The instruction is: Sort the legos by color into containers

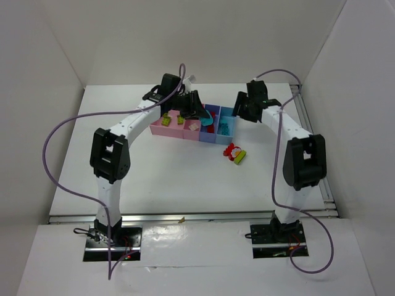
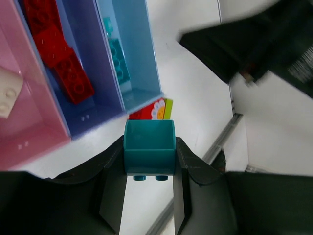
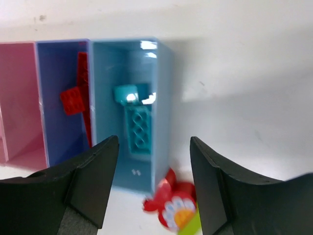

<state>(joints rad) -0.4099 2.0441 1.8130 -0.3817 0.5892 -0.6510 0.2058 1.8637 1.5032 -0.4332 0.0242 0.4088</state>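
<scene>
Left gripper (image 2: 149,169): jaws pinching a cyan brick (image 2: 149,147), just below the light blue bin (image 2: 134,58) in frame, not over it. Right gripper (image 3: 154,147): jaws spread, empty.

Judged mostly done: red bricks (image 2: 66,63) are binned. Left to do: this brick, plus the mixed clump (image 1: 234,154) on the bench (image 1: 173,179).

Only the top view shows lime bricks (image 1: 166,118) in the leftmost pink bin (image 1: 157,128). The left wrist and top views show the pinch.

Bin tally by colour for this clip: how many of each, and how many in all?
Pink bins: 2
Periwinkle bin: 1
Light blue bin: 1
Total: 4
</scene>
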